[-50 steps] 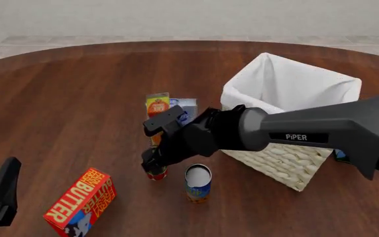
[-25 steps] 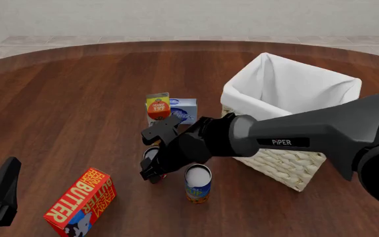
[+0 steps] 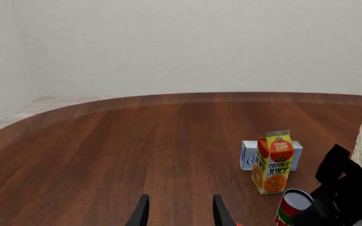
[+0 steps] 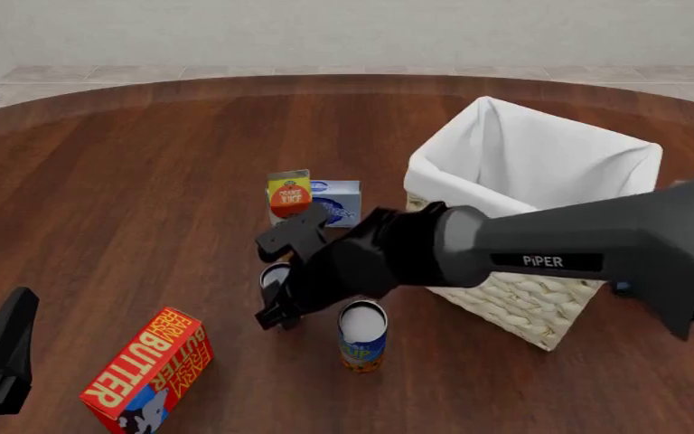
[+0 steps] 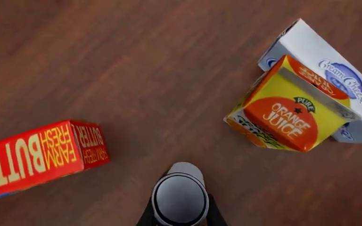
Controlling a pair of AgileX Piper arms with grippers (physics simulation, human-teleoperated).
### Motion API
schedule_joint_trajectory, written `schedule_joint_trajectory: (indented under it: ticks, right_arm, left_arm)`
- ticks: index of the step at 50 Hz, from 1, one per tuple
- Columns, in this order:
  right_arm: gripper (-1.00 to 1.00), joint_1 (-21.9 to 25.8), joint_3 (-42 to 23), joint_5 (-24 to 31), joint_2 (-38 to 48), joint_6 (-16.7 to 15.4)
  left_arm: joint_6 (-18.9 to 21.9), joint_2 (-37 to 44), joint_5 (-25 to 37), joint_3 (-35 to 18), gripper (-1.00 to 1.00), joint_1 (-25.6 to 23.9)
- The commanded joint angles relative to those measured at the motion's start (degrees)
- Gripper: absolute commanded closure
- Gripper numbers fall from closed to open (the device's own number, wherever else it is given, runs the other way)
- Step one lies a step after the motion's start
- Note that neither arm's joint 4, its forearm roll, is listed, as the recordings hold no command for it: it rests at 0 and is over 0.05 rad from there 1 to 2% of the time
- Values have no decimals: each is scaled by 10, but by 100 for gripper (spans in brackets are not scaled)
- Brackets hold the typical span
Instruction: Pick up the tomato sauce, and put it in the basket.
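Observation:
The tomato sauce (image 4: 276,276), a small can with a silver top, stands between the fingers of my right gripper (image 4: 278,306), which is shut on it just left of the blue-and-orange can. Looking down the right wrist view, the can's top (image 5: 179,197) fills the gap between two dark fingers (image 5: 147,218). Its red label and green band (image 3: 287,213) show in the left wrist view, slightly tilted. The basket (image 4: 535,298), pale wicker with white lining, sits to the right behind the right arm. My left gripper (image 4: 7,339) hangs open at the near left, empty, its fingers (image 3: 142,213) apart.
A blue-and-orange can (image 4: 363,336) stands right beside the held can. A red butter box (image 4: 148,369) lies near left. An orange juice carton (image 4: 288,194) and a cream cheese box (image 4: 340,201) stand just behind the gripper.
My right gripper has shifted slightly left around the tomato sauce. The can's silver top now shows and its red base has left the spot it stood on. The left arm stayed still.

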Motion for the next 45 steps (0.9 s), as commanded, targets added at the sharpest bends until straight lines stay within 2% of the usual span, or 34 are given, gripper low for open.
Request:
schedule_joint_trajectory:
  ticks: [1,45]
  right_arm:
    - [100,1,10,15,-42,1]
    - [100,-16,68,122,-271,-34]
  left_arm:
    - [0,0,0,0,-100,0]
    - [0,0,0,0,-100,0]
